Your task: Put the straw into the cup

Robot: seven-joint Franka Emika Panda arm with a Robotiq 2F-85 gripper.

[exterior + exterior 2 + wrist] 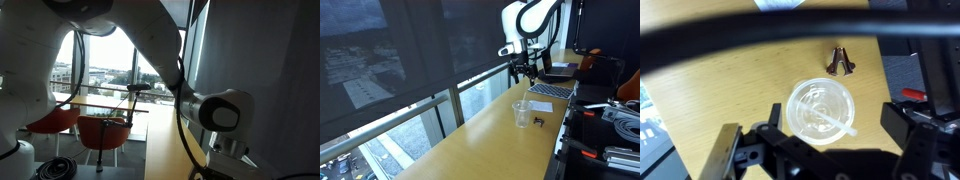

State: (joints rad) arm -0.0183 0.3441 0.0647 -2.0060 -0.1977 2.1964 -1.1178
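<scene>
A clear plastic cup (819, 109) stands upright on the wooden counter (730, 80). A white straw (830, 119) lies slanted inside it, with its end sticking over the rim at the lower right. My gripper (826, 152) hangs above the cup, open and empty, with one dark finger on each side. In an exterior view the gripper (523, 70) is well above the cup (522, 113). In the other exterior view the arm (215, 108) fills the foreground and hides the cup.
A small dark clip-like object (840, 62) lies on the counter just beyond the cup (539, 121). A keyboard (551, 91) and a laptop (560, 70) lie further along. Cables and gear (615, 115) sit past the counter's edge. Red chairs (102, 130) stand by the window.
</scene>
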